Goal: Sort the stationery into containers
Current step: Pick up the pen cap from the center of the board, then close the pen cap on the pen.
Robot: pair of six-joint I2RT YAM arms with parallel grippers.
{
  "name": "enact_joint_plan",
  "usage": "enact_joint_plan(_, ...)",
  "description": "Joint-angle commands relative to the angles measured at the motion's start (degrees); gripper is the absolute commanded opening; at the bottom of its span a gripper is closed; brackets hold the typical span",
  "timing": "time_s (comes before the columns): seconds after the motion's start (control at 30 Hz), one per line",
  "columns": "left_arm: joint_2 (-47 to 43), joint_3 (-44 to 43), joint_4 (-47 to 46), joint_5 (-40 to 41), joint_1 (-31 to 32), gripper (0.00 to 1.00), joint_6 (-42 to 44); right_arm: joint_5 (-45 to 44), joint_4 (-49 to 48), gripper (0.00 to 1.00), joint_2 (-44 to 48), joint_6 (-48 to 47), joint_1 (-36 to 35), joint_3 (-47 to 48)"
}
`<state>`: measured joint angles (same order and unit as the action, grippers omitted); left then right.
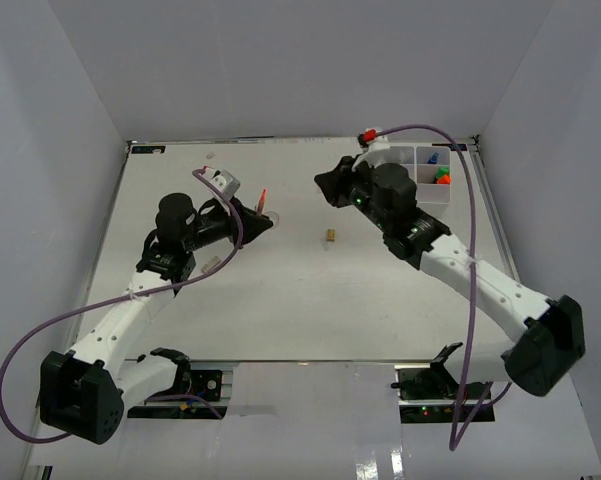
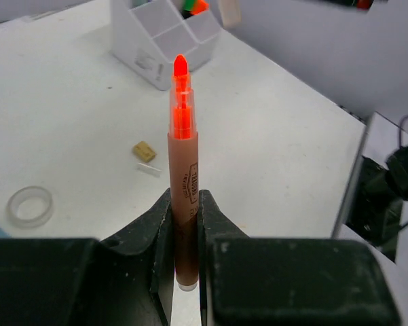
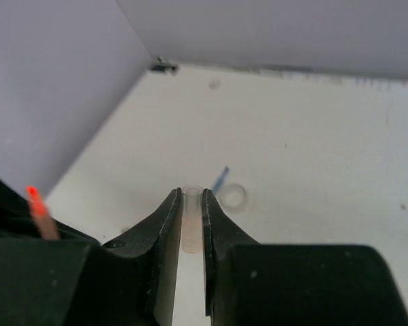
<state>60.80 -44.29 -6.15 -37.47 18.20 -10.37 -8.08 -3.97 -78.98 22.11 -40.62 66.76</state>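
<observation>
White table [image 1: 280,320], grey walls left, far, right. Clamps orange-tipped marker [image 2: 182,163] in narrow left gripper [image 2: 184,200]; pinches clear tube [image 3: 191,227] in narrow right gripper [image 3: 192,200]. Holds both apart, away from side edges, tan block [image 1: 331,235] near both.

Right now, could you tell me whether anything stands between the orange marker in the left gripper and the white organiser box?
Yes: seen from above, the right gripper and its wrist lie across the line from the orange marker to the organiser box. A small tan block lies on the table, just off that line.
</observation>
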Motion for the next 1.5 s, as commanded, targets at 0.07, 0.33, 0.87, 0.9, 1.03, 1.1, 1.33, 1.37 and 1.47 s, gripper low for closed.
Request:
enact_joint_plan(0.07, 0.38, -0.18, -3.87, -17.01, 3.32, 0.0, 1.31, 6.84, -23.17, 0.08, 8.57, -3.39, -0.34, -10.32)
enact_joint_plan(0.33, 0.46, 0.35, -3.43, -15.87, 7.11, 0.0, 3.87, 18.0, -46.45, 0.08, 11.31, 0.39, -0.51, -20.26)
enact_joint_plan(0.87, 0.82, 1.14, -3.95, -12.45, 8.61, 0.0, 4.31, 23.02, -63.97, 0.08, 7.79, 5.75, -1.39, -21.76)
enact_joint_plan(0.9, 0.73, 1.31, -4.48, -12.54, 8.61, 0.0, 4.13, 23.19, -64.23, 0.08, 7.53, 6.01, -1.56, -21.68)
enact_joint_plan(1.03, 0.29, 2.02, -6.06, -12.45, 8.61, 0.0, 3.43, 24.42, -65.55, 0.08, 6.47, 6.81, -2.18, -21.15)
enact_joint_plan(1.1, 0.2, 2.19, -6.59, -12.45, 8.61, 0.0, 3.25, 24.86, -65.99, 0.08, 5.59, 7.25, -2.71, -21.06)
enact_joint_plan(1.33, -0.76, 3.25, -8.08, -12.45, 8.61, 0.0, 3.34, 25.21, -67.49, 0.08, 3.84, 7.51, -3.67, -20.71)
enact_joint_plan(1.37, -1.03, 3.34, -8.43, -12.45, 8.61, 0.0, 3.43, 25.3, -67.58, 0.08, 3.66, 7.51, -3.85, -20.62)
enact_joint_plan(1.47, -1.29, 3.6, -8.79, -12.54, 8.61, 0.0, 3.43, 25.48, -67.58, 0.08, 3.66, 7.25, -4.03, -20.79)
